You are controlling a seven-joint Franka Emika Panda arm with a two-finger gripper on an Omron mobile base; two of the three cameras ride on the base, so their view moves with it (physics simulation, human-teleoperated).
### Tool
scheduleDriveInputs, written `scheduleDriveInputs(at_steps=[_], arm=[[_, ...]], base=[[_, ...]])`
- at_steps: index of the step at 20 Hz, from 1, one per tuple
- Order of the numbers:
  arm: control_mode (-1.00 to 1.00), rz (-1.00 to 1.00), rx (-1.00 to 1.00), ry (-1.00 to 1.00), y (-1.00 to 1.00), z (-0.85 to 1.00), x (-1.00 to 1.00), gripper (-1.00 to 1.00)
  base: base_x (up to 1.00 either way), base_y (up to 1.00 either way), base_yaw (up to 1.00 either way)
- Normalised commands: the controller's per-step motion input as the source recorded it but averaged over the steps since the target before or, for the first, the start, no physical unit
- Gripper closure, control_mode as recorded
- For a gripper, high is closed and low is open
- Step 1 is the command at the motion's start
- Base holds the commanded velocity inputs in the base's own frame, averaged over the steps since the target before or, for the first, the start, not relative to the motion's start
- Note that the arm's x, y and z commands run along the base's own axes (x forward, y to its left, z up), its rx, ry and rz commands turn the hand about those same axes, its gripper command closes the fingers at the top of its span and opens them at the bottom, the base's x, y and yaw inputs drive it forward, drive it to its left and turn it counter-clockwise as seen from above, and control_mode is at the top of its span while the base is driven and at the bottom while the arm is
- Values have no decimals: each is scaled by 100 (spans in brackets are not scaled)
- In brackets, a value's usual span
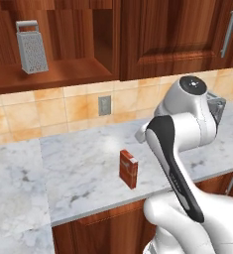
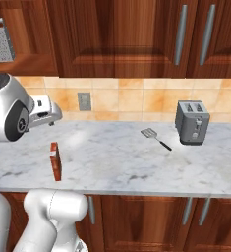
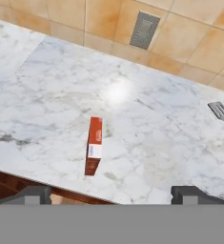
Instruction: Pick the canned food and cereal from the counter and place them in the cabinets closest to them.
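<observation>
Marble bench (image 2: 127,162) with a thick pale edge. The cereal (image 2: 55,161) stands upright near the front edge. Well to the cereal's right, nearer the wall, lies a spatula (image 2: 155,138); beyond the spatula stands a toaster (image 2: 192,122).

Noted: reddish-brown rectangular cereal box (image 3: 94,144) with white patch; white-grey veined marble counter (image 3: 51,100); orange-tan tiled backsplash (image 3: 104,19); silver perforated box grater (image 1: 31,47).

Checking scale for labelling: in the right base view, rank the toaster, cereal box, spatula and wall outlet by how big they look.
1. toaster
2. cereal box
3. spatula and wall outlet: look about alike, so unranked.
</observation>
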Motion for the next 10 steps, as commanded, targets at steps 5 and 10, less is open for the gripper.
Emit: scheduleDriveInputs(at_steps=[5, 10], arm=[[-100, 0, 0, 1, 17, -27, 0, -100], [-100, 0, 0, 1, 11, -29, 0, -100]], base=[[0, 0, 0], [0, 0, 0]])
